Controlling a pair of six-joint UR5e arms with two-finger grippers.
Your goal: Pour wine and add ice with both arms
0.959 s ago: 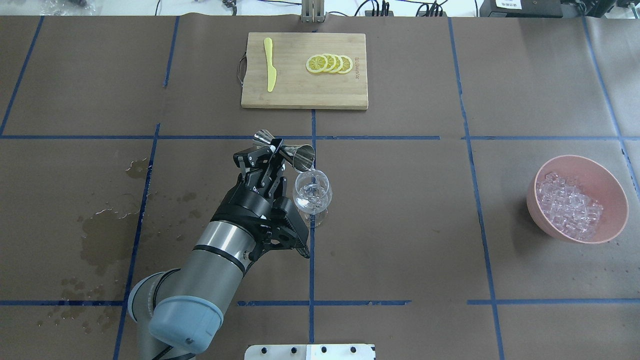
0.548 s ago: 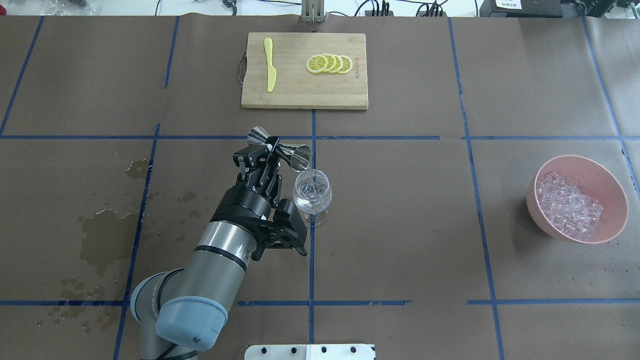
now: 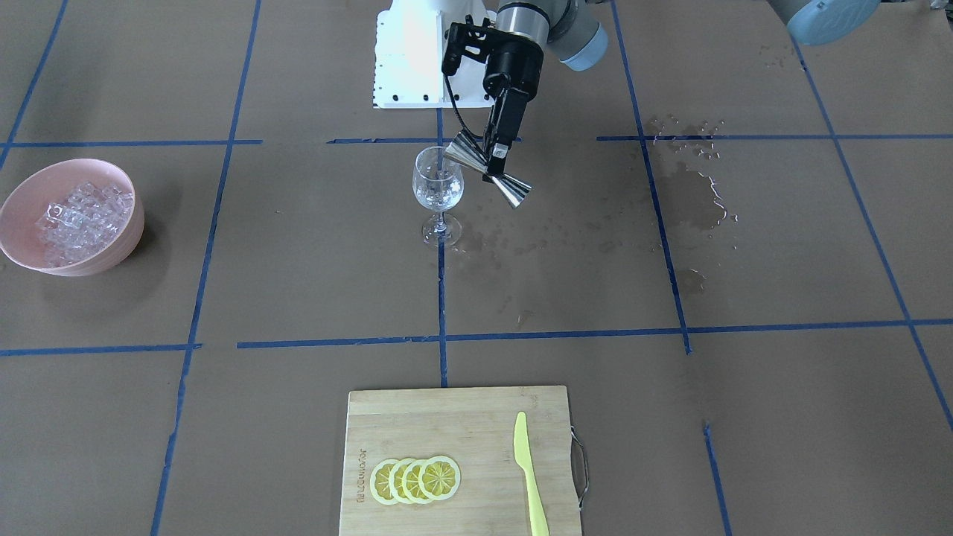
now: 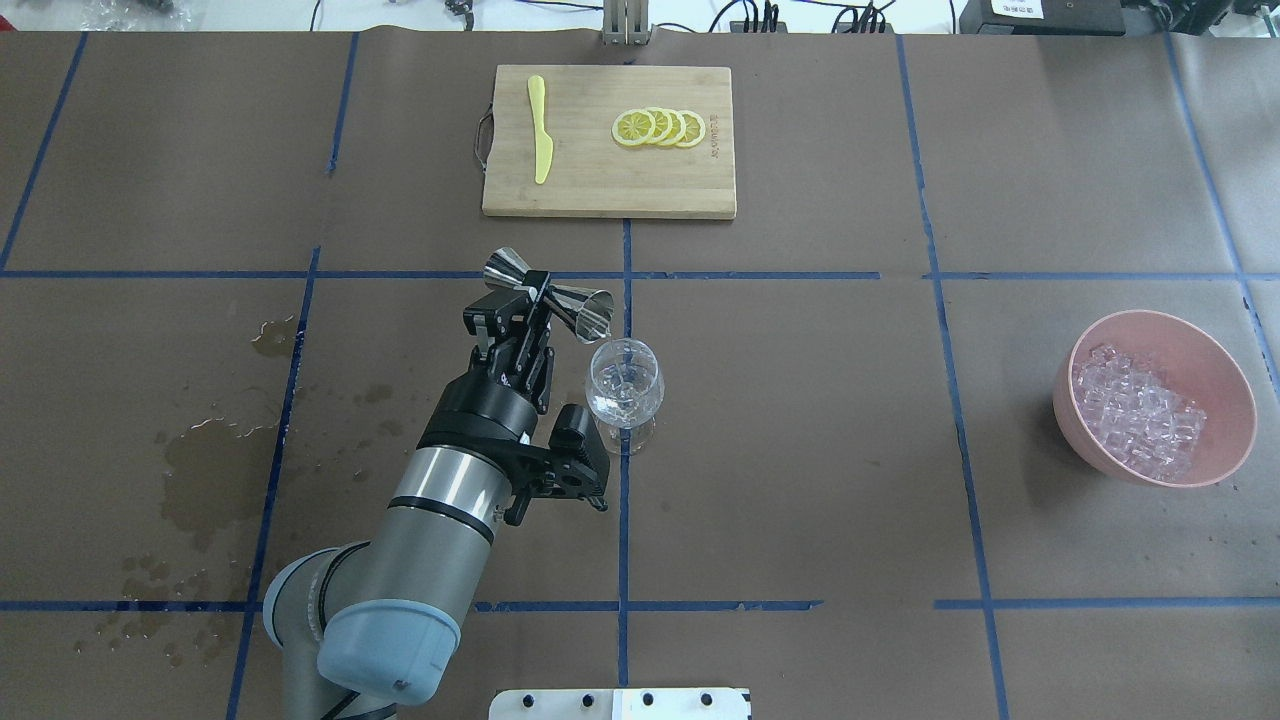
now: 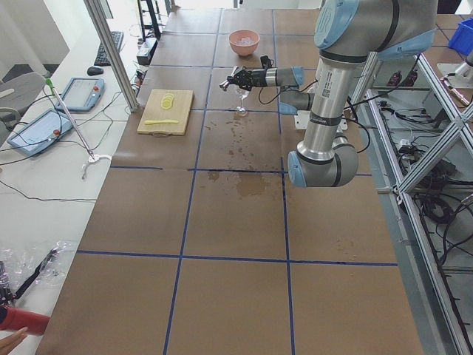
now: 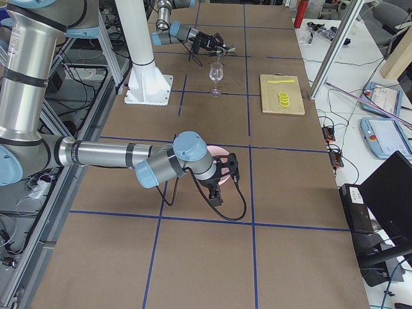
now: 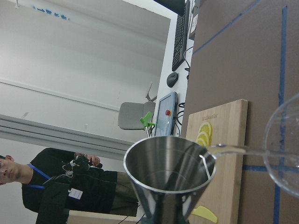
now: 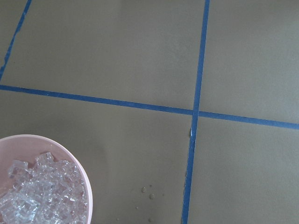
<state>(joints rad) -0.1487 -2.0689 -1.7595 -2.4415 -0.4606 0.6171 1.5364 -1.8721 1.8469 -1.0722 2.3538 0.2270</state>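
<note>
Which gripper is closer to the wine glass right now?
Left. The left gripper holds a jigger just beside the glass rim; the right gripper is far off, by the ice bowl.

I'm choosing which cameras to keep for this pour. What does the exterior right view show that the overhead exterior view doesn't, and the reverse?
Only exterior right: the right arm, reaching low toward the pink bowl and covering most of it. Only overhead exterior: the ice heaped in that bowl, and wet stains on the left of the table. Both: the left tool gripping the tilted jigger by the wine glass, plus the cutting board with lemon slices and yellow knife.
</note>
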